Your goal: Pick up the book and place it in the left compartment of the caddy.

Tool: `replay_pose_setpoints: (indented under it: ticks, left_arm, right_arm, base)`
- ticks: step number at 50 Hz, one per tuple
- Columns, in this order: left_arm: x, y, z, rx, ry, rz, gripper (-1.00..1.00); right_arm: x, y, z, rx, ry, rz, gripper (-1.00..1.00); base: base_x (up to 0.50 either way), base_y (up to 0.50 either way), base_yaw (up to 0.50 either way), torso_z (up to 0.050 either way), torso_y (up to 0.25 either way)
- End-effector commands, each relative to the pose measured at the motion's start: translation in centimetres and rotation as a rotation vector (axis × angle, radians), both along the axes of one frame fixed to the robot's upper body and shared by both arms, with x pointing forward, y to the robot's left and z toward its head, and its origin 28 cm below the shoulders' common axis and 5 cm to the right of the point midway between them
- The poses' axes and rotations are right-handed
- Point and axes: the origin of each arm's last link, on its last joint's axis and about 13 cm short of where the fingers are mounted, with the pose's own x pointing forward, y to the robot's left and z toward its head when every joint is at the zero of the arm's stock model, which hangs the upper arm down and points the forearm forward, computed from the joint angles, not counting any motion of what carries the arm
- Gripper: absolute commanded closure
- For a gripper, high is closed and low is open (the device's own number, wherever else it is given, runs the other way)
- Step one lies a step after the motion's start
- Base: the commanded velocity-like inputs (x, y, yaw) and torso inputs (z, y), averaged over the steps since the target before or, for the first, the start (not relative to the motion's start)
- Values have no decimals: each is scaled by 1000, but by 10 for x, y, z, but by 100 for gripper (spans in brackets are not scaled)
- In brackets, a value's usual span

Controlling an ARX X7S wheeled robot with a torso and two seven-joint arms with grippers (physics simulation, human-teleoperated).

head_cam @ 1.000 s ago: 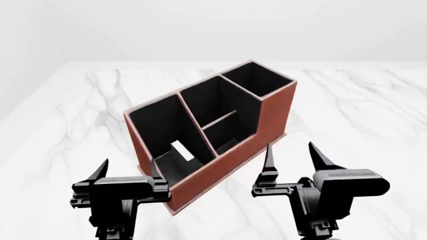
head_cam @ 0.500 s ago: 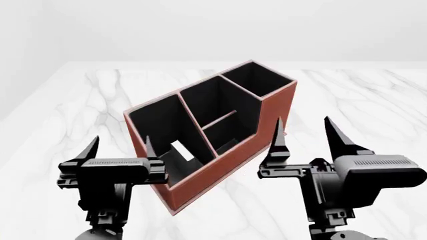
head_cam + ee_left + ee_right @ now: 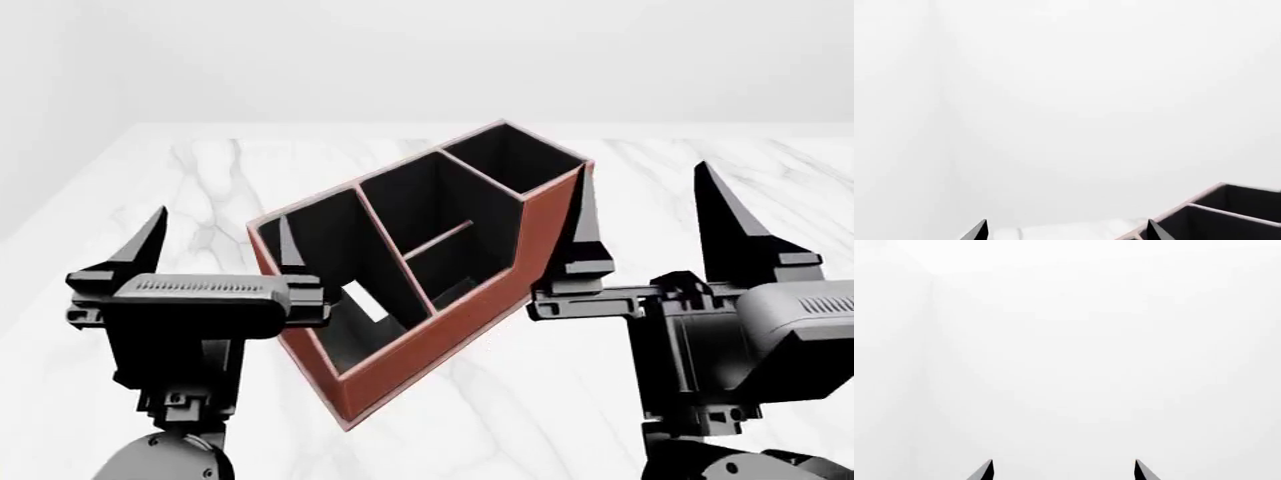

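Observation:
The reddish-brown caddy (image 3: 527, 262) stands on the white marble table (image 3: 160, 210) in the head view, turned at an angle. The book (image 3: 362, 301) lies inside the left compartment (image 3: 320, 250), its white page edge showing against the black lining. My left gripper (image 3: 214, 245) is open and empty, raised in front of the caddy's left end. My right gripper (image 3: 647, 215) is open and empty, raised beside the caddy's right end. The left wrist view shows the left gripper (image 3: 1064, 230) with its fingertips apart and the caddy's rim (image 3: 1201, 205). The right wrist view shows only the right gripper (image 3: 1062, 469) with its fingertips apart against white.
The marble table stretches to the left, right and behind the caddy. A plain white wall rises beyond the table's far edge (image 3: 427, 125).
Both grippers have risen, open and empty, from low in front of the caddy to about its rim height. The book stays in the left compartment.

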Motion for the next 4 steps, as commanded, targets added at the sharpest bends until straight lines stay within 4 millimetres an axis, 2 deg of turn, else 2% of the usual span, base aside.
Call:
replay_pose_setpoints:
  ticks: [1,4]
  left_arm:
    - [1,1,8,-5,-21,-12,-100]
    - [0,0,13,0,-40,-19,-100]
  right_arm:
    - [0,3,12,0,-92,22,-100]
    - [-1,3,16,13,-120,23,-100]
  base:
    - [0,0,0,0,0]
    - [0,0,0,0,0]
